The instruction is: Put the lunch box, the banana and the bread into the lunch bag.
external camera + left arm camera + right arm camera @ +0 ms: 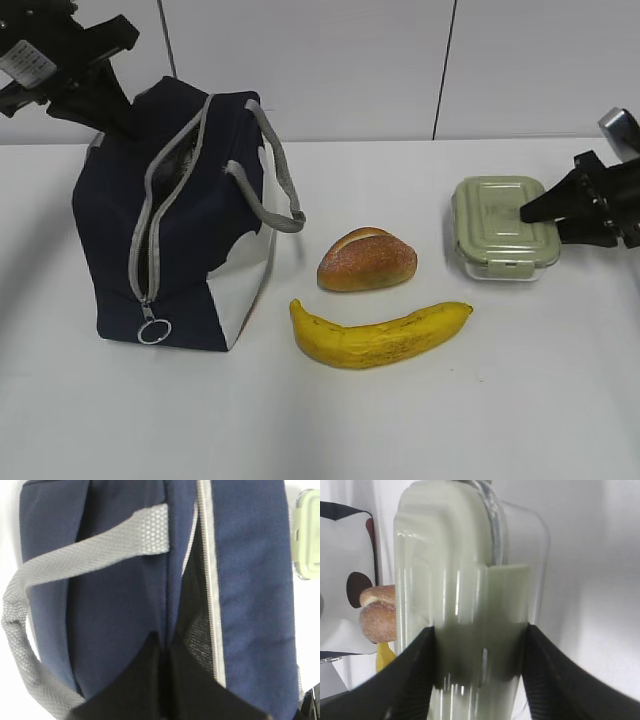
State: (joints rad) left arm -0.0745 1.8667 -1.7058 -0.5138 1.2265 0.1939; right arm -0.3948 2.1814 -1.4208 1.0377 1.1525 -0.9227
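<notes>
Navy fabric forms the lunch bag (190,220), which is stood near the left edge of the white counter (450,420), its grey zipper (165,190) parted along the top and its ring pull (153,330) hung low on the front face. One grey handle (270,170) is looped out toward the right. The left gripper (162,645) is seen pressed together at the bag's top, its tips set at the edge of the zipper opening; whether fabric is pinched between them cannot be told. Just right of the bag, toward the middle of the counter, the bread (366,260) is laid, and the banana (378,335) is placed just in front of it, nearer the front edge. Toward the right edge the lunch box (503,228) is rested with its sage-green lid up. The right gripper (530,213) is spread around the box's right end, one finger (415,680) on each side of it.
</notes>
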